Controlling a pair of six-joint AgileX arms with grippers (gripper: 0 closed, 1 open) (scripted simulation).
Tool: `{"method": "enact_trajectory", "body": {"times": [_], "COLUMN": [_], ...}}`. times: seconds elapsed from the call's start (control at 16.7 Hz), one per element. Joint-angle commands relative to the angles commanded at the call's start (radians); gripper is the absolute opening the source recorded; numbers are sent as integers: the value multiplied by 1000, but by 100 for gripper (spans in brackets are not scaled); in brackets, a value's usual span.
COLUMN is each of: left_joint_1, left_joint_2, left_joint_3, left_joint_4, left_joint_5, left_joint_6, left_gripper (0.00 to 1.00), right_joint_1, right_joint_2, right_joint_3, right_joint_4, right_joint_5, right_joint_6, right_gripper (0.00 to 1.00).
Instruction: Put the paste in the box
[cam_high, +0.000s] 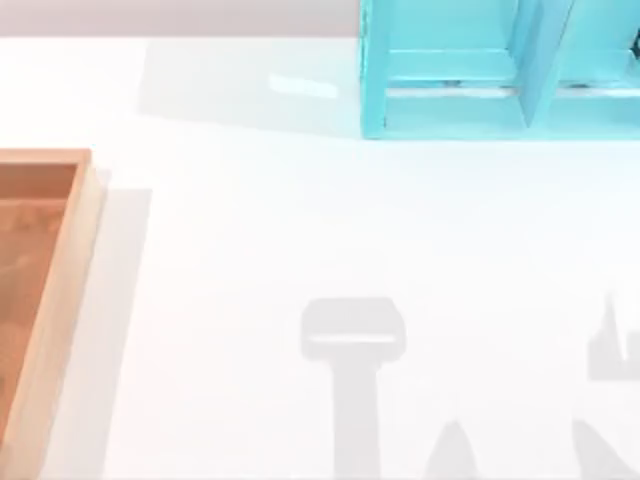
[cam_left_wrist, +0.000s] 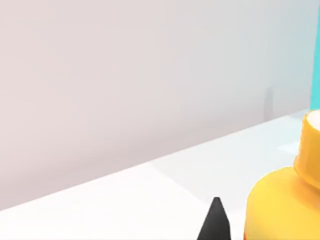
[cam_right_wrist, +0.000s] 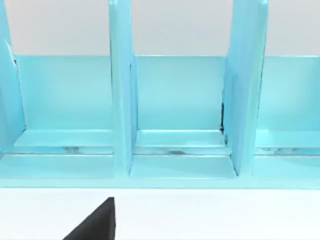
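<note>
Yellow-orange paste (cam_left_wrist: 282, 200) sits beside the left pincer's dark fingertip (cam_left_wrist: 215, 222), grip state indiscernible; box (cam_high: 62, 300) at tabletop (cam_high: 300, 220) left.

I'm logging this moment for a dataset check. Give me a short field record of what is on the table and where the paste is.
box: wooden-rimmed tray at the table's left edge, reddish-brown floor bare where visible
paste: yellow-orange bottle close to the left wrist camera, beside a dark fingertip; not in the box
shelf unit: turquoise, at the table's far right, facing the right wrist camera
table: white
</note>
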Motion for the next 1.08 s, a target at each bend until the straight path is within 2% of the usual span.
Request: {"method": "enact_trajectory", "body": {"times": [0.18, 0.3, 0.42, 0.54, 0.66, 0.9, 0.96, 1.08], "left_joint_1": [159, 247, 318, 368, 392, 395, 419, 412], "left_joint_2": [-10, -14, -16, -15, -13, -13, 52, 44], "left_joint_3": [-77, -120, -157, -183, -197, -198, -22, -22], "left_joint_4": [41, 66, 87, 103, 111, 112, 196, 183], "left_joint_5": [247, 385, 497, 576, 615, 620, 465, 469], "left_joint_6": [-3, -4, -5, -5, -5, -5, -6, 7], "left_gripper": [0, 0, 0, 0, 0, 0, 0, 0], "right_joint_1": [0, 0, 0, 0, 0, 0, 0, 0], "right_joint_2": [0, 0, 0, 0, 0, 0, 0, 0], "right_joint_3": [0, 0, 0, 0, 0, 0, 0, 0], "right_joint_4": [0, 0, 0, 0, 0, 0, 0, 0], "right_joint_5": [0, 0, 0, 0, 0, 0, 0, 0], "right_joint_6": [0, 0, 0, 0, 0, 0, 0, 0], "right_gripper": [100, 100, 100, 100, 100, 100, 100, 100]}}
